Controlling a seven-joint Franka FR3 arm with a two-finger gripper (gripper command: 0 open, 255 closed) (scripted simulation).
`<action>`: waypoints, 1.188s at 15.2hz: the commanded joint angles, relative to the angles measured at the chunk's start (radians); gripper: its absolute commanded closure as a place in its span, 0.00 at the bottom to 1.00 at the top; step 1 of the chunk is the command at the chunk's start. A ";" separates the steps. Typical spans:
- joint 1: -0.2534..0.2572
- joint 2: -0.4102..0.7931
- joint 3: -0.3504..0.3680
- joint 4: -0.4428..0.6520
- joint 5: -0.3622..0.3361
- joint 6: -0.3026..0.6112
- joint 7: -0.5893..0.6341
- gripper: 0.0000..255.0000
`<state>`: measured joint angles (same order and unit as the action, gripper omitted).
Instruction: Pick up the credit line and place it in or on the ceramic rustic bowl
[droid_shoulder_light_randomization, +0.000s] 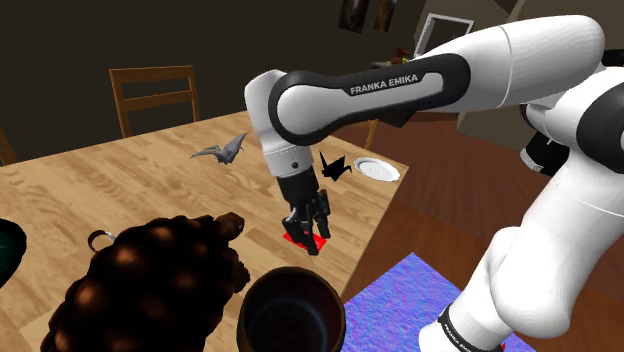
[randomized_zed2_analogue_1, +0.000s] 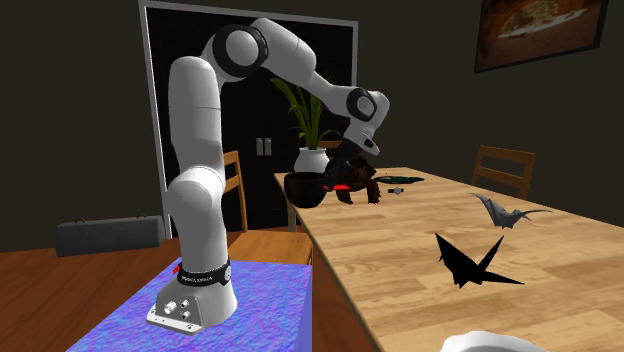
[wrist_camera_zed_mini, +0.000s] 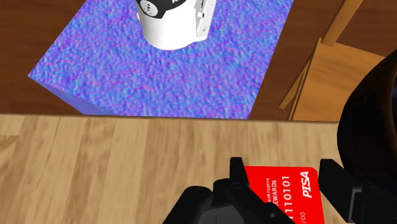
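My end effector (wrist_camera_zed_mini: 282, 173) holds between its fingers the red rectangular credit card (wrist_camera_zed_mini: 284, 189), which is lifted clear of the light wooden tabletop (wrist_camera_zed_mini: 114, 172) near its edge — so the carry and the drop into the dark brown round bowl (droid_shoulder_light_randomization: 291, 311) remain.

Arm reaching fwd, wrist vertical, gripper (droid_shoulder_light_randomization: 305, 238) pointing down.

Your light wooden table (droid_shoulder_light_randomization: 120, 190) shows plain grain and a soft sheen. Held above it, the small red card (wrist_camera_zed_mini: 283, 186) looks smooth and glossy, plastic-like, and the dark brown round bowl (droid_shoulder_light_randomization: 300, 272) gleams. Beside the table, the blue-violet box stand (wrist_camera_zed_mini: 127, 70) has a rough, pebbled skin, the white robot arm (droid_shoulder_light_randomization: 540, 50) a smooth gloss.
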<state>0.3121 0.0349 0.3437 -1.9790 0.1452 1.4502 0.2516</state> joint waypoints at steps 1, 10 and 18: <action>-0.002 -0.006 -0.001 0.021 0.001 -0.027 0.000 1.00; -0.005 -0.028 -0.004 0.117 0.008 -0.144 0.011 1.00; 0.027 -0.053 0.028 0.149 0.054 -0.188 0.082 1.00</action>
<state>0.3279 -0.0118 0.3604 -1.8210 0.1840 1.2551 0.3105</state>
